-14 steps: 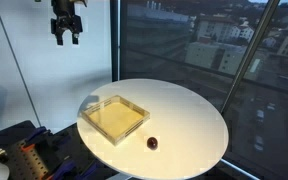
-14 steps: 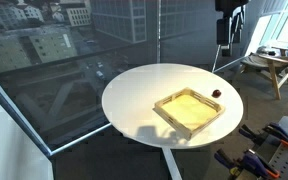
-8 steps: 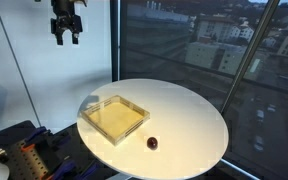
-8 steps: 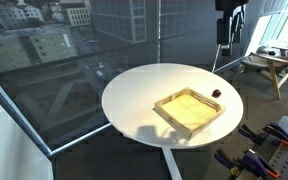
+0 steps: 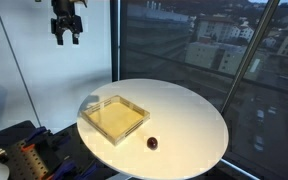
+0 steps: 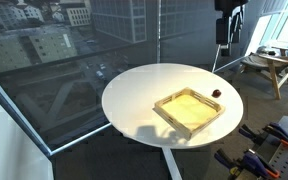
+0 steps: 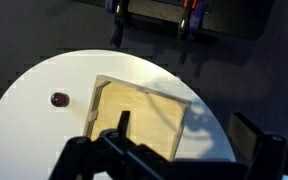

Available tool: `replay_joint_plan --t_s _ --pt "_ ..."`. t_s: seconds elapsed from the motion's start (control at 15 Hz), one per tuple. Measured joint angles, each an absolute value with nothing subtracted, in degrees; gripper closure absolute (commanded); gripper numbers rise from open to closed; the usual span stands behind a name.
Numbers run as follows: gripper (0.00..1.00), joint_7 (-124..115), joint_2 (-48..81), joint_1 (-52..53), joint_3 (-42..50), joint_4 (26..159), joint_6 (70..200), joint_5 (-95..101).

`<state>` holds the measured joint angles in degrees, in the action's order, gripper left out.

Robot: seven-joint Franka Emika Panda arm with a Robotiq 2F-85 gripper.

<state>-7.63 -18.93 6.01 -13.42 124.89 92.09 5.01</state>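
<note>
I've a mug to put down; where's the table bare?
Widest bare patch: the table half toward the window, beyond the tray and the small dark ball. A narrow strip lies between tray and table edge. Crowded only where the ball sits by the tray's corner. The gripper hangs high.

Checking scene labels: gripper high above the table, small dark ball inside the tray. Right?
No. The ball lies on the table beside the tray, not inside it, as the wrist view shows. The gripper does hang high above the table.
</note>
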Motion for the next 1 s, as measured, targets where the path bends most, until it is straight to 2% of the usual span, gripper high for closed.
replay_joint_plan --t_s 1.0 --pt "0.00 -7.87 -19.63 5.87 -9.06 125.50 100.37 1.68"
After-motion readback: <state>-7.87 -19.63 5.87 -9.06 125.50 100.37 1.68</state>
